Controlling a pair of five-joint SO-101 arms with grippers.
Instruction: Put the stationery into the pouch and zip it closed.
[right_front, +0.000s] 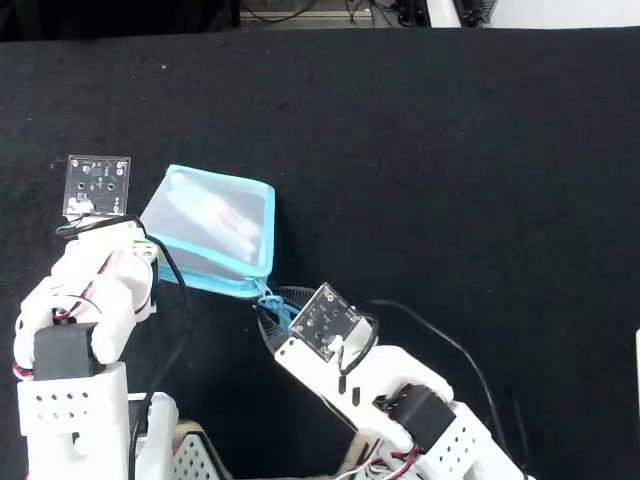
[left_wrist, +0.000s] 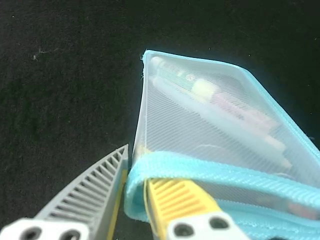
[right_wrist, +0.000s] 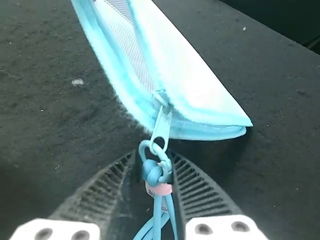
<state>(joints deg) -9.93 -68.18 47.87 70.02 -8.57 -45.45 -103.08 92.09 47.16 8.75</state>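
**2 grippers, 1 pouch held between them**

1 blue mesh pouch (right_front: 215, 225) spans between the arms over the black table (right_front: 450, 150), with the stationery (left_wrist: 220, 107) inside it. The left gripper (left_wrist: 136, 167) has its jaws nearly together, pinching the pouch's blue hem at 1 corner. The right gripper (right_wrist: 155, 165) has its jaws pressed onto the knotted cord (right_wrist: 155, 172) tied to the zip pull (right_wrist: 161, 127).

The left gripper (left_wrist: 136, 172) clamps the pouch (left_wrist: 200, 135) by its blue zipper edge, stationery (left_wrist: 220, 102) lying inside.
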